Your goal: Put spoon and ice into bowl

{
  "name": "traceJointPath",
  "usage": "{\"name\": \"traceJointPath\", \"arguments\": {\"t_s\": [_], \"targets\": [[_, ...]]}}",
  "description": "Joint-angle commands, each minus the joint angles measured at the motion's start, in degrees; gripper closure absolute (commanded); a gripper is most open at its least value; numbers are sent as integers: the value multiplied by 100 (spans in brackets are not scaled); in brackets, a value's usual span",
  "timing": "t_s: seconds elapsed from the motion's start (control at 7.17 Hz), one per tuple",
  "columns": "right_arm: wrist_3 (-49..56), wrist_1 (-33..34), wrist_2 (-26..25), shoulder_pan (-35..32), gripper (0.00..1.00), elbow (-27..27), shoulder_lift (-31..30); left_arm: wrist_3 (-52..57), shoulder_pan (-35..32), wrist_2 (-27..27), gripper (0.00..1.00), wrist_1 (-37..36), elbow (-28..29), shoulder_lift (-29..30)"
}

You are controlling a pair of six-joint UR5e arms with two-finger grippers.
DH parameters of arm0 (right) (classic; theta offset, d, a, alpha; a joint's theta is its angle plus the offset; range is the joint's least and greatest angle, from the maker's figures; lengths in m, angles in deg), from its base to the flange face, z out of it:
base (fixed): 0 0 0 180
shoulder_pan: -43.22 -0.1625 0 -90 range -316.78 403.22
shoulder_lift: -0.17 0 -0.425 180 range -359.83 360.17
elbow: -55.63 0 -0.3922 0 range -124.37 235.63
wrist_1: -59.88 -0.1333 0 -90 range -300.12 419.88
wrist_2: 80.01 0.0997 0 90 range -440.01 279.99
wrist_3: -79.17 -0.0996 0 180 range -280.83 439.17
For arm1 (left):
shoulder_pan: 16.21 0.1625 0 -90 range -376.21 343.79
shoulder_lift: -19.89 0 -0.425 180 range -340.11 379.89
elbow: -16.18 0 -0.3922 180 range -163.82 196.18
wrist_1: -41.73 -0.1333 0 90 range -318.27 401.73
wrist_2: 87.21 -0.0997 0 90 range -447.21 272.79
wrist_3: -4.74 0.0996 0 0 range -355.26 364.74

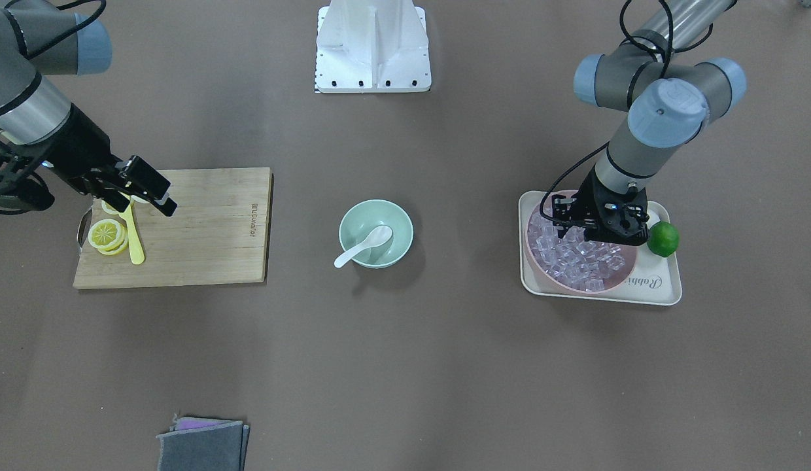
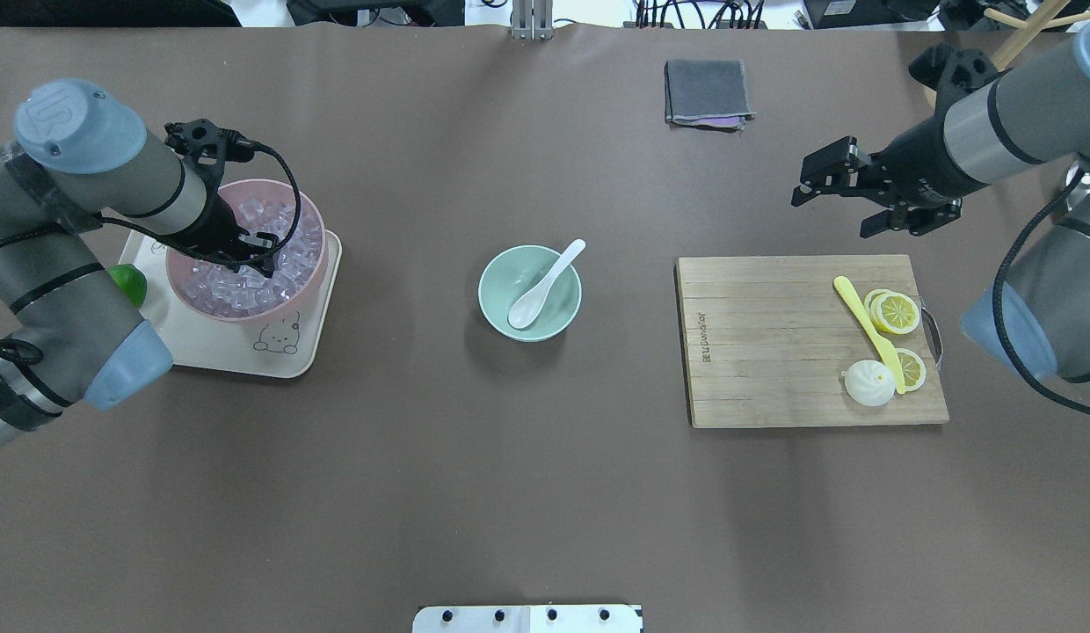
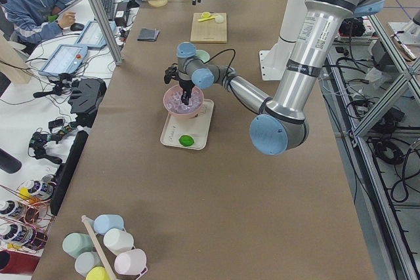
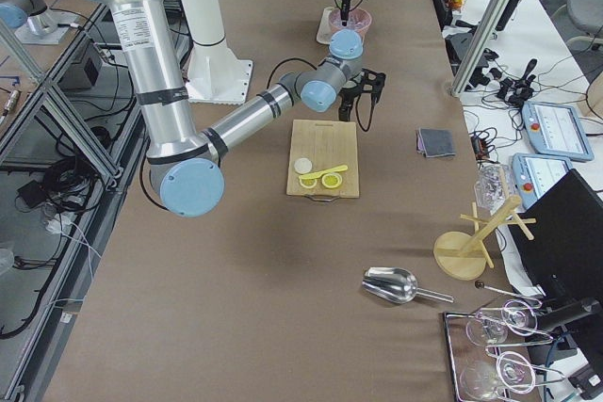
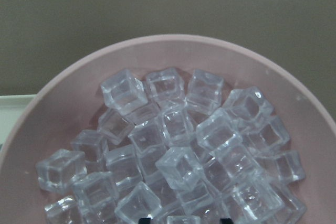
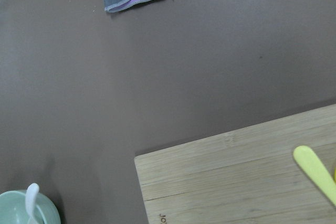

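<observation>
The white spoon (image 2: 545, 286) lies in the mint-green bowl (image 2: 488, 294) at mid-table, scoop inside and handle over the rim; both also show in the front view, spoon (image 1: 363, 247) and bowl (image 1: 405, 229). Many clear ice cubes (image 5: 178, 166) fill a pink bowl (image 5: 173, 43). My left gripper (image 2: 246, 255) reaches down into that pile; its fingertips (image 5: 143, 219) stand apart at the wrist view's lower edge, open, with cubes between them. My right gripper (image 2: 826, 211) is open and empty above the table beyond the cutting board.
The pink bowl (image 2: 290, 198) stands on a cream tray (image 2: 246, 356) with a green lime (image 2: 130, 281). A wooden cutting board (image 2: 773, 352) carries lemon slices (image 2: 895, 312), a yellow knife (image 2: 861, 316) and a white bun (image 2: 868, 384). A grey cloth (image 2: 706, 92) lies at the far side.
</observation>
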Motion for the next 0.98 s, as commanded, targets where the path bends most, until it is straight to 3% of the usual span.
{"name": "traceJointPath", "arguments": {"t_s": [0.0,0.42,0.84], "targets": [[343,-4,376,-368,0,-57,-191,0,15,20,62,-16,-2,-2],[361,-4,387,-422,0,-101,-305,-9,15,47,100,-59,-11,7],[658,-4,387,-562,0,-101,-463,35,-2,55,100,-68,-81,-2]]}}
